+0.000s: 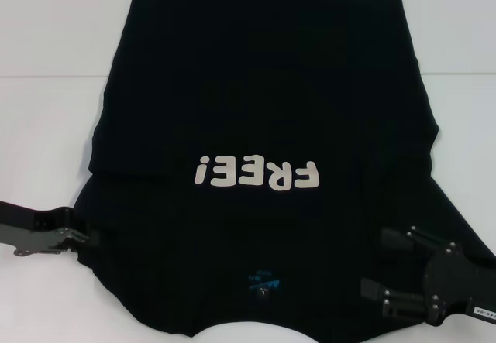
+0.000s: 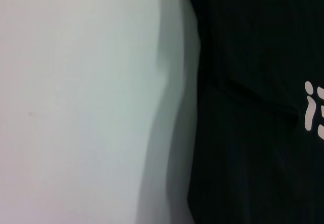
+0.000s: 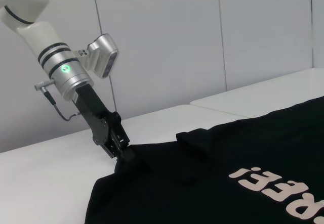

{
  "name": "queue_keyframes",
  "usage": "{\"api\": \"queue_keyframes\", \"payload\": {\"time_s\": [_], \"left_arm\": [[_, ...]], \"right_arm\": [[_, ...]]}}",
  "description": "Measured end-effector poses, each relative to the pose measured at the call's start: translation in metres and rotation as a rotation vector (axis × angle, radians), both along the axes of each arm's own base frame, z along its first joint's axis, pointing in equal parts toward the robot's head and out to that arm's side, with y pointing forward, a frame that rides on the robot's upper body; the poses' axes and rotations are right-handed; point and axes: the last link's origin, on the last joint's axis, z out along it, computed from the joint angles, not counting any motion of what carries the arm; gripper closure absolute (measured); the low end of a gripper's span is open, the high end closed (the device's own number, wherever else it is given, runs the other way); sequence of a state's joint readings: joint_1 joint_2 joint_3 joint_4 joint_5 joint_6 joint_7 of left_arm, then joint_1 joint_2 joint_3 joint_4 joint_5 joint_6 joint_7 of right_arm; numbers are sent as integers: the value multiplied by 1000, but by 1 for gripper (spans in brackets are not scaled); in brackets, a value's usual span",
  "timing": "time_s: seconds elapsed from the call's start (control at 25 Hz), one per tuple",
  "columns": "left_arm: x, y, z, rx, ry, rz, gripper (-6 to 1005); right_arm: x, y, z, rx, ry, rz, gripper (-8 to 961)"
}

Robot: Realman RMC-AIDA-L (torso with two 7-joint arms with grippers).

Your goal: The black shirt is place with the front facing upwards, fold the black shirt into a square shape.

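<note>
Left tool [image 3: 124, 153] closing on black shirt [image 1: 263, 111], matte fabric

The light is bright, even and cool, with no hard glare on the white table [image 1: 46, 134]; the black shirt [image 1: 263, 111] is so dark that its folds almost do not show, and only the pale lettering [image 1: 257, 174] stands clear; the head view is a little soft; in the left wrist view all is out of focus, and a wide grey shadow [image 2: 169, 133] lies along the shirt edge; the right wrist view is sharper.
</note>
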State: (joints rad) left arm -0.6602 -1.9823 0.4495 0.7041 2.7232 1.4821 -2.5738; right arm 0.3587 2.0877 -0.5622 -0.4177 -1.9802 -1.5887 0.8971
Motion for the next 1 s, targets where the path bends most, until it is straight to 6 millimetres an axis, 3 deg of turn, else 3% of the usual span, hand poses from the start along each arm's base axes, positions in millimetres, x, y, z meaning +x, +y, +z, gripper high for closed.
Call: {"api": "queue_keyframes", "payload": {"time_s": [0.32, 0.44, 0.64, 0.8, 1.0], "left_arm": [[0, 0, 1, 7, -5, -3, 804], [0, 0, 2, 12, -16, -17, 883], [2, 0, 6, 34, -49, -65, 950], [4, 0, 7, 32, -55, -107, 962], [6, 1, 14, 45, -62, -156, 961]], "right_arm": [[0, 1, 1, -12, 9, -20, 10], [1, 8, 11, -44, 30, -95, 10], [1, 30, 61, -148, 51, -351, 10], [6, 45, 114, -271, 5, -663, 10], [14, 58, 147, -376, -29, -987, 10]]}}
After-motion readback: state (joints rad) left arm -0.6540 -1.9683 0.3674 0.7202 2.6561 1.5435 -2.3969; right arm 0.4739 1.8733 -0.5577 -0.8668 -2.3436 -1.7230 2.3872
